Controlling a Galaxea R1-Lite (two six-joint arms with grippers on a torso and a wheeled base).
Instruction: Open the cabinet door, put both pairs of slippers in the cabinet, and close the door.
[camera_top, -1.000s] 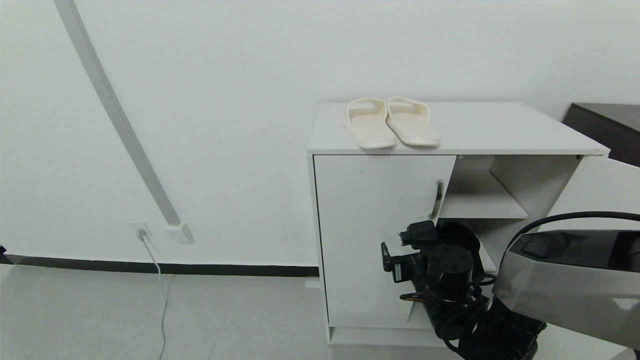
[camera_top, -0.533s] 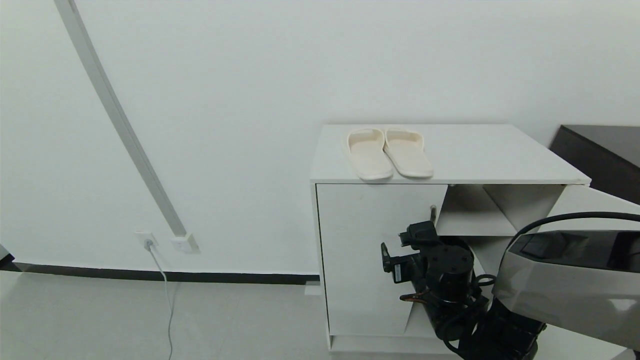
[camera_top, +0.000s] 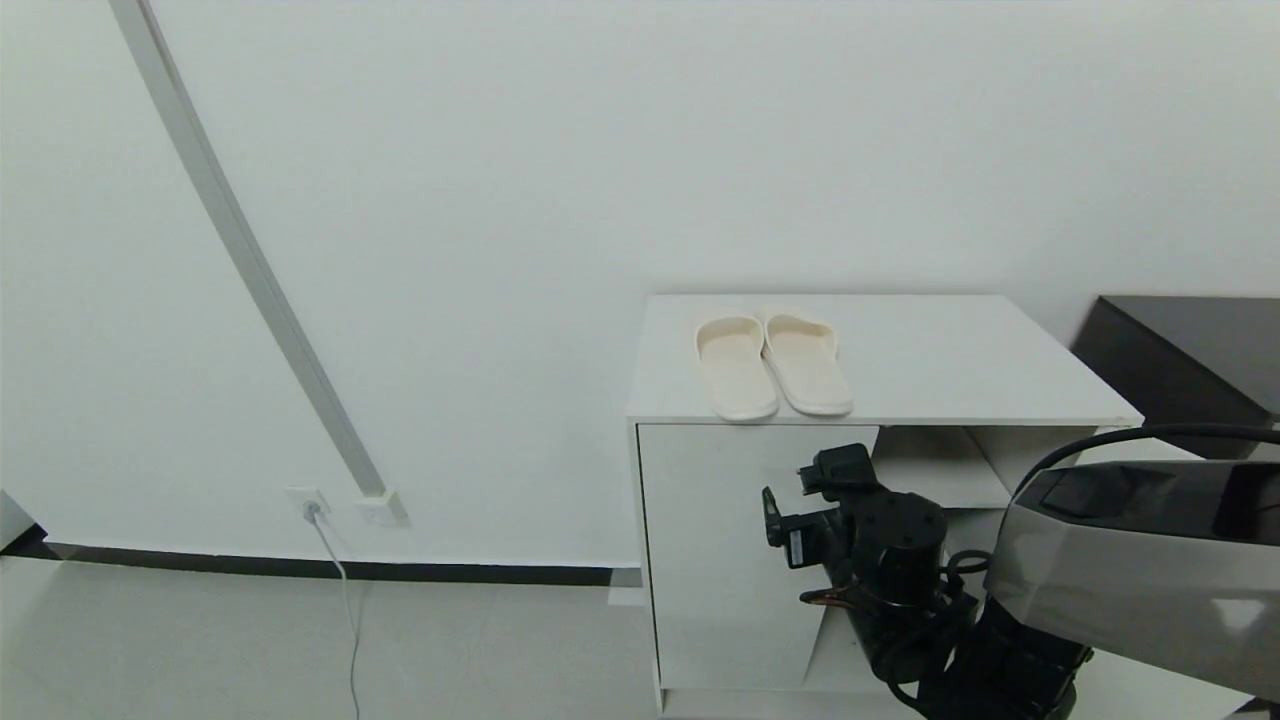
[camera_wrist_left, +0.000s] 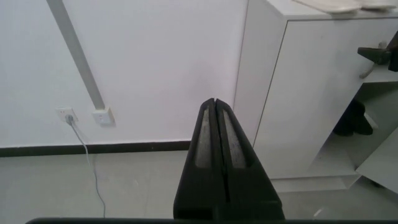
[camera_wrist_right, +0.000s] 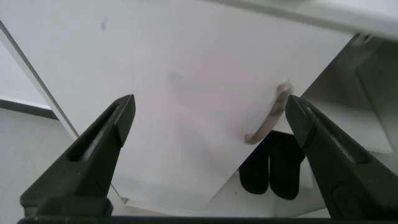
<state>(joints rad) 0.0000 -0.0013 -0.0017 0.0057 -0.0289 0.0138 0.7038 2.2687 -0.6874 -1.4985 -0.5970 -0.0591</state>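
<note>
Showing cream rubber slippers (camera_top: 770, 365) atop white wooden cabinet (camera_top: 930, 360), black slippers (camera_wrist_right: 270, 165) inside; right gripper (camera_wrist_right: 209, 106), fingers spread, before metal door handle (camera_wrist_right: 267, 121); left gripper (camera_wrist_left: 215, 106), fingers pressed together.

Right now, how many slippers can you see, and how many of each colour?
Cream slippers: 2, side by side on top of the cabinet
Black slippers: 2, side by side inside the cabinet, behind the open door
Total: 4 slippers
</note>
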